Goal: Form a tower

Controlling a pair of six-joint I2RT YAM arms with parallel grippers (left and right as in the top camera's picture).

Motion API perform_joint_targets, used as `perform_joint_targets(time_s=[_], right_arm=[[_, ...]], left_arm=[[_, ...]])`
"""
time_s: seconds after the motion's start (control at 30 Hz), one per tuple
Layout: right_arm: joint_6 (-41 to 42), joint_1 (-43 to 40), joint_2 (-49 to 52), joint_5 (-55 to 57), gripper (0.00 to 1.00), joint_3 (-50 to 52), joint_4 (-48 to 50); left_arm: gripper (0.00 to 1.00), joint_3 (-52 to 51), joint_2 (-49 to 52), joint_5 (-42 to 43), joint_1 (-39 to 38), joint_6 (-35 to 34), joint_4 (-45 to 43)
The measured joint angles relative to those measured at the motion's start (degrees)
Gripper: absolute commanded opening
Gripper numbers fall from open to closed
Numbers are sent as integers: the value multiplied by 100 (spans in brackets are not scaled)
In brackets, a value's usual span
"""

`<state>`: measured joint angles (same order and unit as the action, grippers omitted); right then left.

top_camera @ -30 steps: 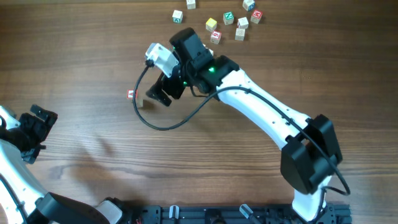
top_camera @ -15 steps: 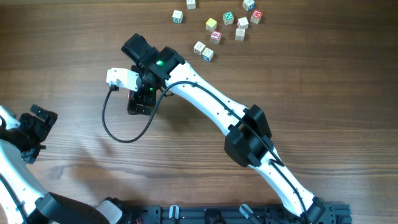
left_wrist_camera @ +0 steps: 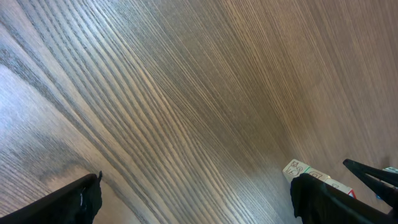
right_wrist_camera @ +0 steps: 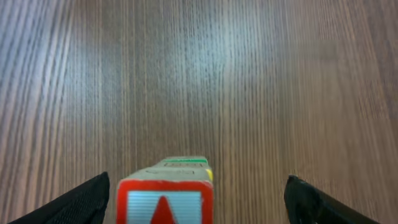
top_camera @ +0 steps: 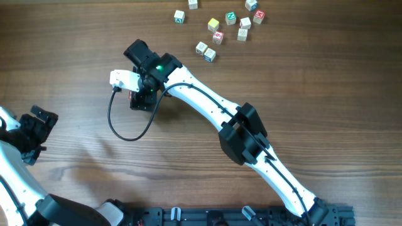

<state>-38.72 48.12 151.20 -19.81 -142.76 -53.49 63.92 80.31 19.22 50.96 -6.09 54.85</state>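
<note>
The tower [right_wrist_camera: 165, 200] is a small stack of wooden letter cubes. Its top face has a red frame and a red mark, and a paler cube with a green edge [right_wrist_camera: 185, 164] shows beneath. My right gripper [right_wrist_camera: 198, 180] straddles it, open. The stack sits nearer the left finger [right_wrist_camera: 84, 202], with a gap on both sides. In the overhead view only a red corner of the tower [top_camera: 130, 95] peeks out beside the right gripper [top_camera: 140, 102]. My left gripper [top_camera: 34, 129] rests open and empty at the table's left edge. Its wrist view catches pale cube faces [left_wrist_camera: 298, 168] at the lower right.
Several loose letter cubes lie scattered at the far middle of the table, the nearest being a pair [top_camera: 205, 51] right of the right arm's wrist. A black cable loop [top_camera: 125, 132] hangs from the right wrist camera [top_camera: 121, 78] onto the wood.
The right arm has swung left from beside the tower and now stands over it, jaws either side. The left arm has not moved.
</note>
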Motion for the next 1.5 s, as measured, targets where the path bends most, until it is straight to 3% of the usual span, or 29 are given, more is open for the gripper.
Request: perform_joint_targets(time_s=[0.4,0.83,1.5], right_arm=[[-214,-37,0,61,81,125,0],[-260,-37,0,-72,63,127,0],[-278,-37,0,-72,54,127,0]], left_arm=[[100,0,0,0,0,0,0],[100,0,0,0,0,0,0],[100,0,0,2,0,0,0]])
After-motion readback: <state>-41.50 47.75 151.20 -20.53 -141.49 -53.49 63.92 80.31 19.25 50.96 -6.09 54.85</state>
